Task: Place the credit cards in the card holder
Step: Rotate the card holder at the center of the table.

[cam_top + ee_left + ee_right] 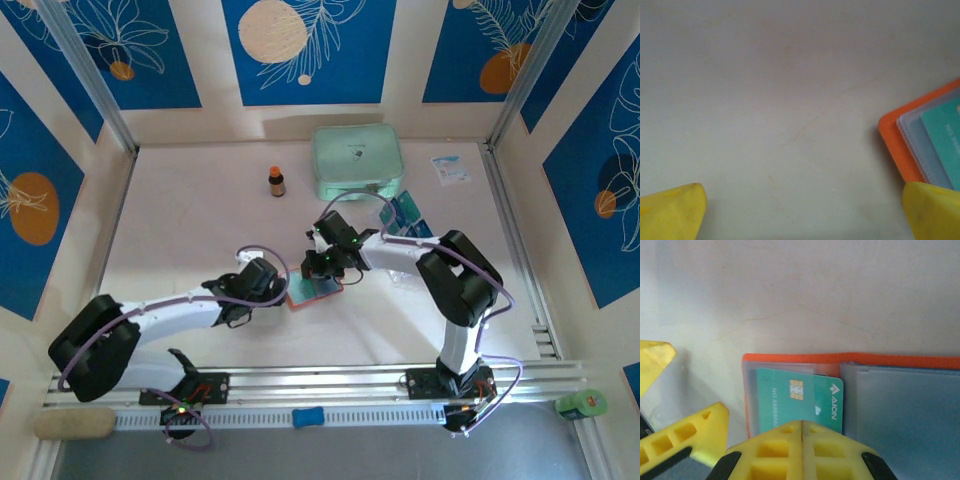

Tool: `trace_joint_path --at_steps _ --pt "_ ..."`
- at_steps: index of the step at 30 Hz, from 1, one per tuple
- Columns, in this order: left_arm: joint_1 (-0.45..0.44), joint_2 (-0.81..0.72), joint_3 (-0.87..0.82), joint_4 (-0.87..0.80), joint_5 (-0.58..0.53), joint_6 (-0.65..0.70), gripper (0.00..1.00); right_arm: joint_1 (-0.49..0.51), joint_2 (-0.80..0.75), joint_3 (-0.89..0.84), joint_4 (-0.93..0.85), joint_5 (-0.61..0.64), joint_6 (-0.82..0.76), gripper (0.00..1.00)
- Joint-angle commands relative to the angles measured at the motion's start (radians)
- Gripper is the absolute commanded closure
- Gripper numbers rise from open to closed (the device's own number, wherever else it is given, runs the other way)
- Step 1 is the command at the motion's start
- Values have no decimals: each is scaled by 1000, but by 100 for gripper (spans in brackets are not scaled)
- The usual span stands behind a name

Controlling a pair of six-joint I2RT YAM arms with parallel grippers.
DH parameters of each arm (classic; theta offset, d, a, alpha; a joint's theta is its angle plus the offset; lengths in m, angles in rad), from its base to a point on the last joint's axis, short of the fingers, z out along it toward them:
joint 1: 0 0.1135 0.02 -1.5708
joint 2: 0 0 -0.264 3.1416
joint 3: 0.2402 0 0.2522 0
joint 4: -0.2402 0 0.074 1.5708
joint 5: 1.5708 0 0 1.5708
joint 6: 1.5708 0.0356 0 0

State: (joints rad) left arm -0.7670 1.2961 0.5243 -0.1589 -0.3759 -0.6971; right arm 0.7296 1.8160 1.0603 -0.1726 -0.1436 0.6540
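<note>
The orange card holder (316,292) lies open on the table between the two grippers. In the right wrist view a teal credit card (790,400) sits partly inside the holder's (840,359) left clear sleeve. My right gripper (802,426) is shut, its fingertips together right over the card's near edge. More teal credit cards (405,214) lie in a loose pile behind the right arm. My left gripper (802,215) is open and low over the table. Its right finger (932,210) is at the holder's (897,150) corner, with nothing between the fingers.
A mint-green zip case (357,160) stands at the back, with a small brown bottle (276,181) to its left and a white paper slip (450,168) to its right. Bare table lies left of the holder. The left gripper's yellow fingers (695,432) show beside the holder.
</note>
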Motion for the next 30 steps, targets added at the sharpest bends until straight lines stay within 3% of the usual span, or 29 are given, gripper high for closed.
trace_joint_path --at_steps 1,8,30 --pt "36 -32 -7 -36 -18 30 0 -16 -43 1 -37 19 -20 100" --pt "83 -10 -3 -33 21 57 0 -22 -1 19 -65 52 -24 100" --pt "91 117 31 4 95 74 0 -3 93 84 -87 36 -45 100"
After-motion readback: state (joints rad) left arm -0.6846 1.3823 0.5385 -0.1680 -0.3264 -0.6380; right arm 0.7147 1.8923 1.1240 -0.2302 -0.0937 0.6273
